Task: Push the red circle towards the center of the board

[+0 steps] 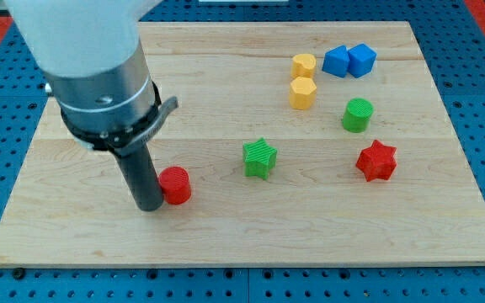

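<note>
The red circle (175, 185) is a short red cylinder on the wooden board (74, 236), in the lower left part of the view. My tip (151, 204) stands on the board right at the red circle's left side, touching it or nearly so. The dark rod rises from there up to the grey and white arm body at the view's top left.
A green star (259, 158) lies near the board's middle. A red star (376, 161) and a green circle (357, 114) are to the right. Two yellow blocks (303, 79) and two blue blocks (349, 61) sit at the top right.
</note>
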